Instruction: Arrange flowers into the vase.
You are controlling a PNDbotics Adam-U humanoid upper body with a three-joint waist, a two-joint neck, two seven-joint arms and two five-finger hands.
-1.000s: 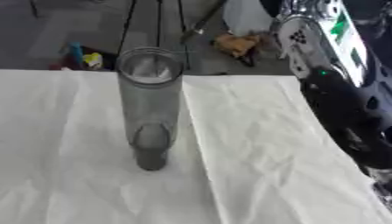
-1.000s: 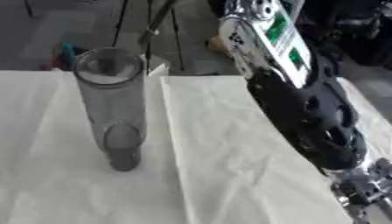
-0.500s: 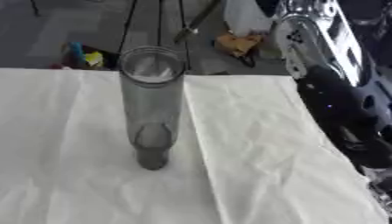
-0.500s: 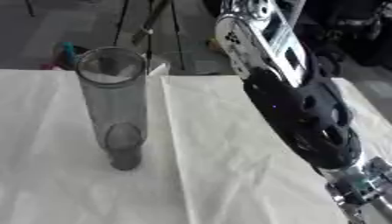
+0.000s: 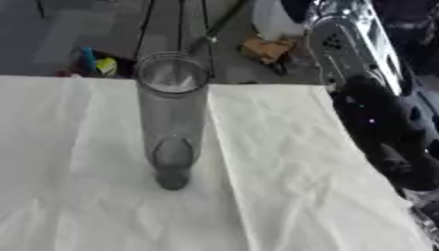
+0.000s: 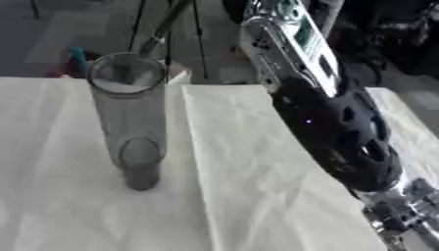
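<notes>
A tall clear glass vase (image 5: 172, 117) stands upright on the white cloth (image 5: 274, 162), left of centre, and nothing shows inside it. No flower heads show in either view. My right arm (image 6: 330, 122), black with a silver upper section, runs down the right side from the top to the lower right corner, apart from the vase. Its silver elbow joints (image 6: 399, 215) leave the picture at the bottom right, and the fingers are out of sight past the top. My left arm and hand appear in neither view.
The cloth is wrinkled and its far edge (image 5: 257, 86) lies just behind the vase. Beyond it is grey floor with thin dark stand legs (image 5: 182, 29), small coloured items (image 5: 94, 63) and a brown object (image 5: 267, 49). A slanting greenish stem reaches down from above to near the vase's mouth.
My right arm's silver upper section has shifted a little across the top right. The vase stands where it was.
</notes>
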